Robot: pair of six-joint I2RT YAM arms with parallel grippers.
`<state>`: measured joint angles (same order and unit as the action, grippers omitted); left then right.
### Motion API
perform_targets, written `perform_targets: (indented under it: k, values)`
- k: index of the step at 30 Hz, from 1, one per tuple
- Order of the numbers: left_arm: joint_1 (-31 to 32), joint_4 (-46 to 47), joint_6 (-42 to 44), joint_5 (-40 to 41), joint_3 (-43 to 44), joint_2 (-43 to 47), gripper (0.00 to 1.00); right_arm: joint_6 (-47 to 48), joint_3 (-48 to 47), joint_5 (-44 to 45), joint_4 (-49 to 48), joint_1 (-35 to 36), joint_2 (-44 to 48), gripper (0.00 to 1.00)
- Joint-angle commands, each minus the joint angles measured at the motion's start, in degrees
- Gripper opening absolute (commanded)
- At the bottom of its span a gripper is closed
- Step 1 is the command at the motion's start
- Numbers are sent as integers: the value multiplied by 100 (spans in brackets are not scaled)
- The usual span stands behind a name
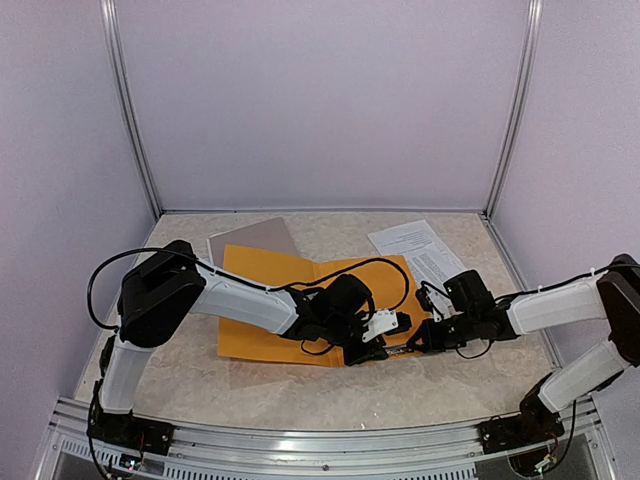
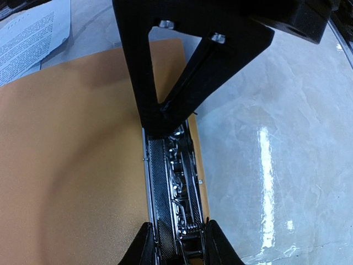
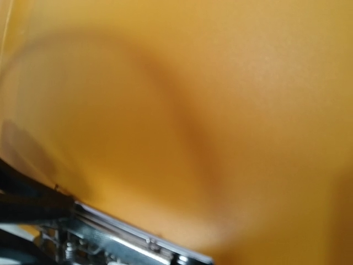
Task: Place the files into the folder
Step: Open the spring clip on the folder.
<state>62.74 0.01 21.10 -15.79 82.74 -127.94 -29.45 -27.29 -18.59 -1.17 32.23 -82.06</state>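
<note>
Right now your left gripper [image 2: 179, 249] is clamped across the metal clasp [image 2: 174, 182] that runs along the near edge of the open orange folder [image 1: 265, 290]. Your right gripper [image 2: 160, 128] is clenched shut, with its tip resting on the same clasp just beside the left one. The files [image 1: 415, 245] lie flat on the table [image 1: 200, 390] by the folder's far right corner, outside the folder, well apart from both grippers and held by neither.
</note>
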Motion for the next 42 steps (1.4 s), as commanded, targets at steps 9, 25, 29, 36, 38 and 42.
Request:
perform_targets:
  k: [9,25,29,36,38,42]
  values:
    - [177,-1021,146,-163,-223,-242,14,209,84,586,938,95,514,0]
    - [103,-829,-261,2,-262,-167,26,-75,-4,287,974,284,1332,0]
    - [51,-653,-457,29,-268,-37,40,-179,12,262,1023,391,1597,0]
    - [3,-225,-787,219,-397,204,62,-271,53,207,1023,460,1902,15]
    - [-7,-190,-842,219,-388,239,64,-272,27,308,1120,459,2068,27]
    - [-5,-183,-903,198,-343,275,66,-254,-63,435,1352,460,2214,55]
